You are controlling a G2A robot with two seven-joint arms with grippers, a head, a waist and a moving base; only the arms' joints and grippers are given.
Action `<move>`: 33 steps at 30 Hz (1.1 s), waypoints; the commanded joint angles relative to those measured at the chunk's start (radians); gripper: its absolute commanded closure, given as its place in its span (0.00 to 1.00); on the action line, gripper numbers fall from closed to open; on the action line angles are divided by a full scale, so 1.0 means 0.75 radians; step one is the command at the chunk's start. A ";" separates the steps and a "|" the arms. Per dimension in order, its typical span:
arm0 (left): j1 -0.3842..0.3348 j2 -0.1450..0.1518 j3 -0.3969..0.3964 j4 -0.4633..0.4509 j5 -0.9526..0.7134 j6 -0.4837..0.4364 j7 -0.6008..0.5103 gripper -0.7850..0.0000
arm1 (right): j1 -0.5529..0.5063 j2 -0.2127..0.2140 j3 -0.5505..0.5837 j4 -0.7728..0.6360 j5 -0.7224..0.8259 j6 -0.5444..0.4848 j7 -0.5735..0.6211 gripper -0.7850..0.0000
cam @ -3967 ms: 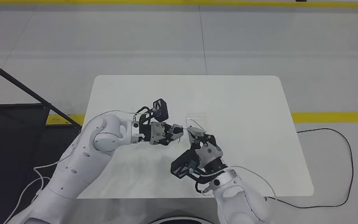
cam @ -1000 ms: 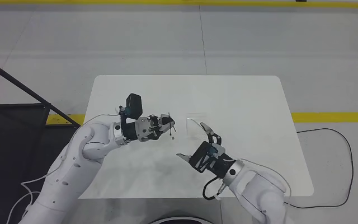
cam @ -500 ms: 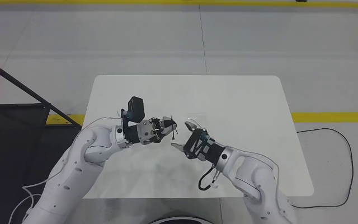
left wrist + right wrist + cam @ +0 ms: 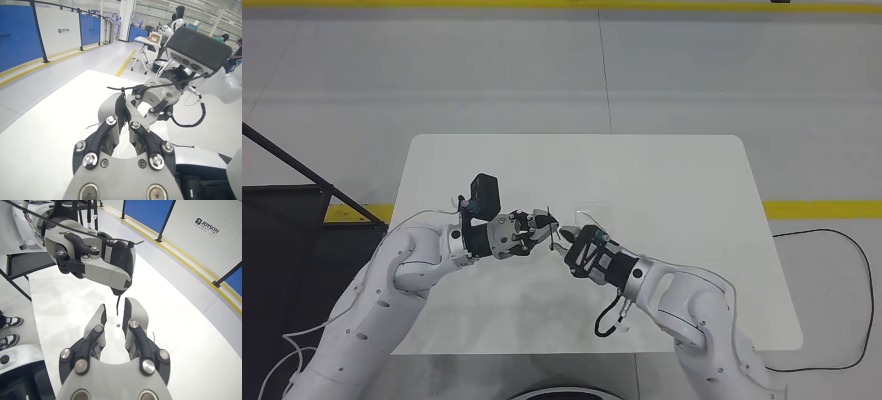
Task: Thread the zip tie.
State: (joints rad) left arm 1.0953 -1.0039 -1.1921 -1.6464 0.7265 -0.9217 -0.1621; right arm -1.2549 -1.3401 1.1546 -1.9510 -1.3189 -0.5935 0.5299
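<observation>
The zip tie [image 4: 130, 244], a thin black plastic strap with a small blocky head, lies crosswise over the fingertips of the left gripper [image 4: 124, 100]. Its long axis is roughly level, and a short tip pokes past the head. A short black end [image 4: 118, 306] hangs straight down below the pads; whether it is the same strap cannot be told. The left gripper is clamped on it above the tabletop [image 4: 692, 170], a little left of the middle, forearm running diagonally in from the near left corner and pointing toward the right edge. The right gripper [image 4: 115, 304] comes in from the near right corner, fingers spread either side of the short black end without touching it. Both have grey fingers, textured black pads [image 4: 121, 255] and black links with silver screws. A clear plastic sheet [image 4: 592, 213] lies flat just beyond.
</observation>
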 commanded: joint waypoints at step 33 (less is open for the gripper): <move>-0.011 0.024 -0.074 0.103 -0.282 -0.121 -0.142 0.00 | 0.028 0.051 0.085 0.058 0.203 -0.120 -0.051 1.00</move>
State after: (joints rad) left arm 1.0889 -0.9894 -1.2418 -1.5774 0.5436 -1.0049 -0.2581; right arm -1.2407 -1.3044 1.2118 -1.9182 -1.1893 -0.6576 0.4893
